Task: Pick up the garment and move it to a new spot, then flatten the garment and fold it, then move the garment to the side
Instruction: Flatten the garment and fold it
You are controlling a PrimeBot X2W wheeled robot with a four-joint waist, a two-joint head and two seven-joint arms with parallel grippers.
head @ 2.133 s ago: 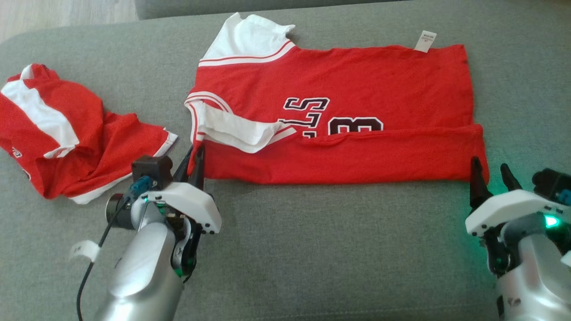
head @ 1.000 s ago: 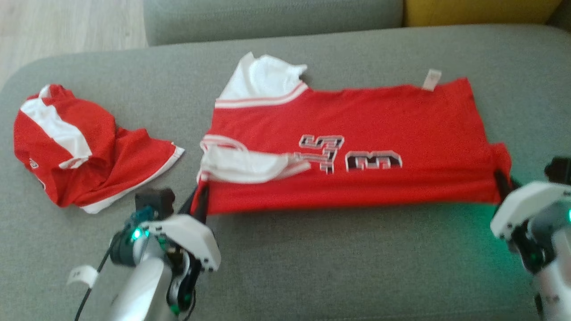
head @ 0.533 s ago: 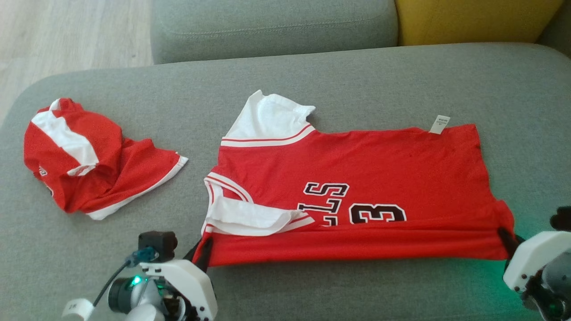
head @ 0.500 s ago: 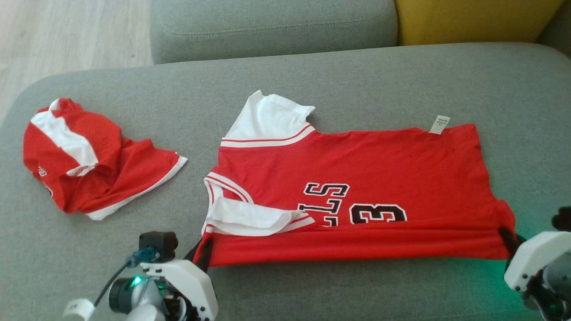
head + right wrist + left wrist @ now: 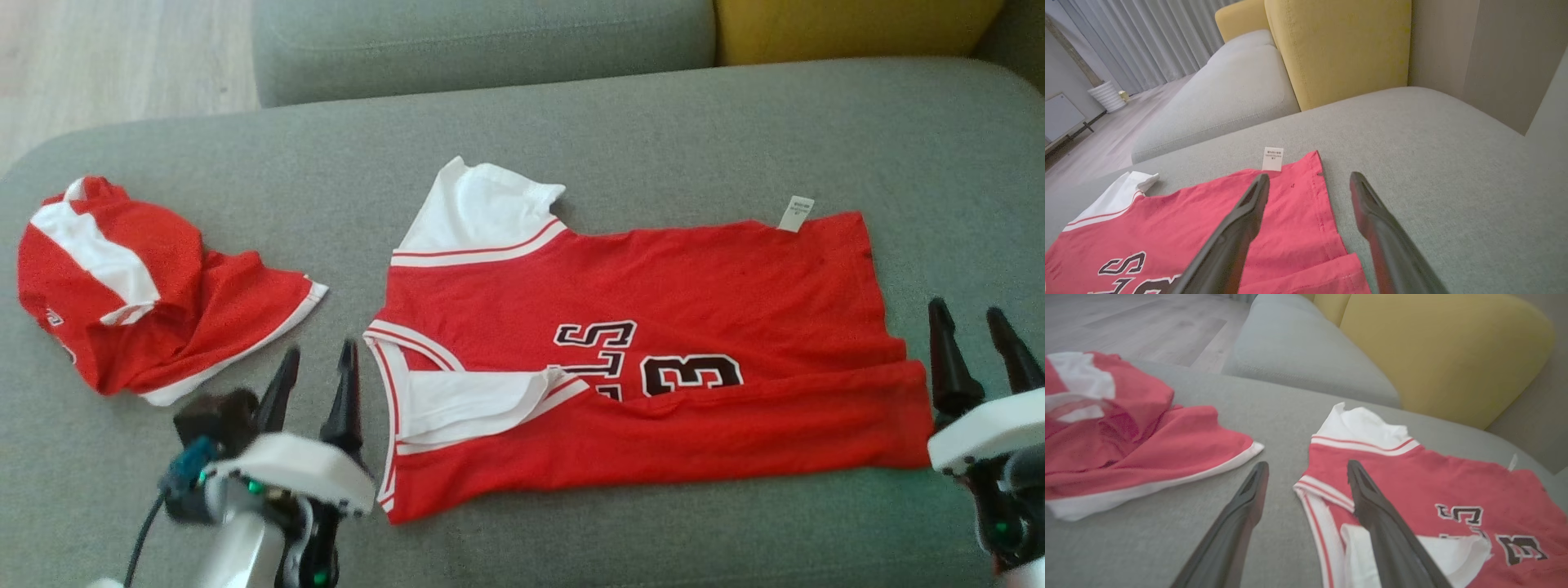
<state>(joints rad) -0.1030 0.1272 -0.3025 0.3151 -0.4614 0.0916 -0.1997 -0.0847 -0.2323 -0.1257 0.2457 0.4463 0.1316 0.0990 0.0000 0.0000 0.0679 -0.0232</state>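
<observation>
Left gripper (image 5: 318, 351): fingers apart and empty, by the seat's (image 5: 571, 539) front edge, just beside the jersey's (image 5: 653, 269) collar end. I judge it is moving on to take that end's far corner.
Right gripper (image 5: 966, 309): fingers apart and empty, just beside the hem end's near corner. The two grippers bracket the jersey's length, so both ends of a long edge can be taken at once.
Fold (image 5: 694, 429): the near strip lies doubled over the body and covers the foot of the lettering. It reads as a first lengthwise fold, slightly rumpled at its middle.
Jersey: spread flat mid-seat, collar toward the left edge, hem toward the right.
Tag (image 5: 795, 214): pokes out from the far edge near the hem corner.
Spare shirt (image 5: 139, 286): crumpled by the seat's left edge, apart from the jersey.
Cushion (image 5: 849, 28): yellow, along the back edge.
Left wrist view: one finger (image 5: 1372, 506) crosses the collar trim, the other lies over bare seat. Whether it touches the cloth cannot be told.
Right wrist view: shows the hem seam and the tag's print close up, with curtains (image 5: 1147, 41) beyond.
</observation>
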